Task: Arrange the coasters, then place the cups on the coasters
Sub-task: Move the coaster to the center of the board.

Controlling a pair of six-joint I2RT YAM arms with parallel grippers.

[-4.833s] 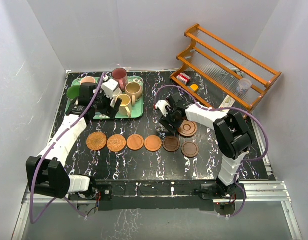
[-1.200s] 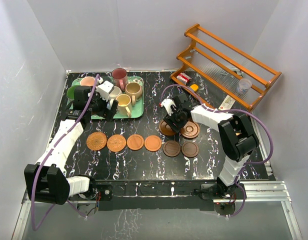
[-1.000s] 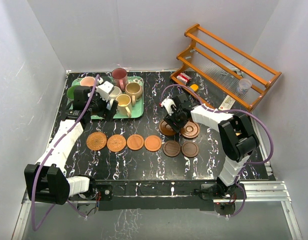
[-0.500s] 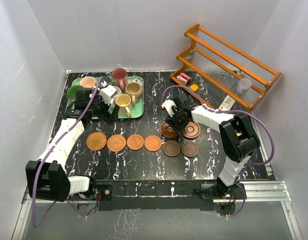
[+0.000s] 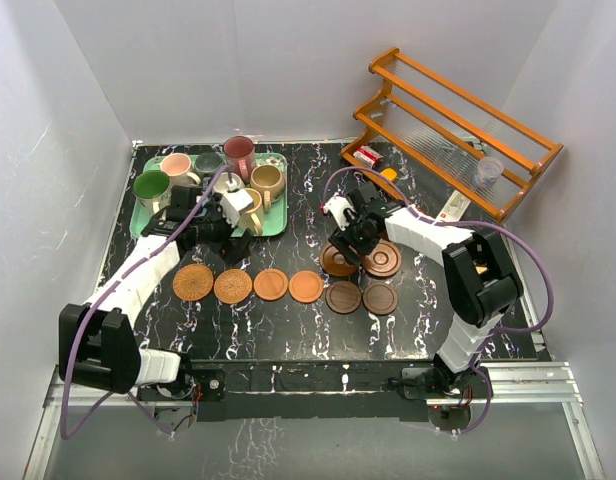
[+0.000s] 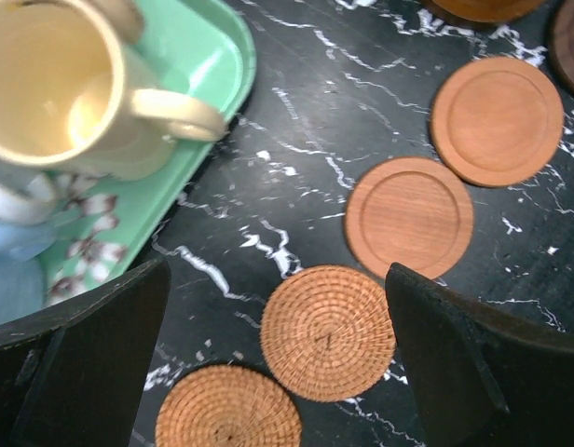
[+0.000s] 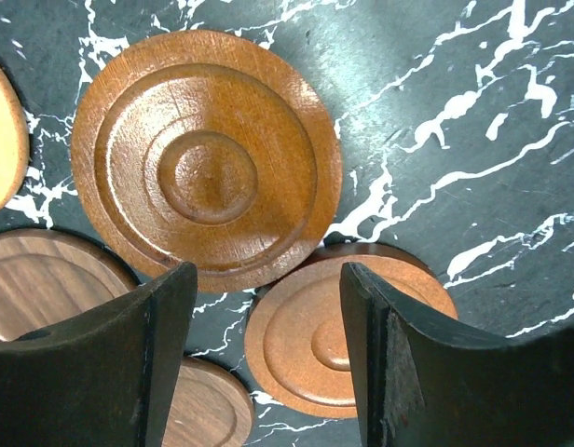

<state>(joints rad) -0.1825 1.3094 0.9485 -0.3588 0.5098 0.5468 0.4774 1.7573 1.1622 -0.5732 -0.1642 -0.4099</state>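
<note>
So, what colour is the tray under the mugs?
Mint green tray, flowered; best in the left wrist view.

White-and-black arms (image 5: 138,275), purple cables (image 5: 340,173)

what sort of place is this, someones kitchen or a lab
Probably a robot lab cell, not a home: bare white walls box in the table, the left arm and right arm are bolted at its near edge, and the tray of mugs looks like a staged prop.
</note>
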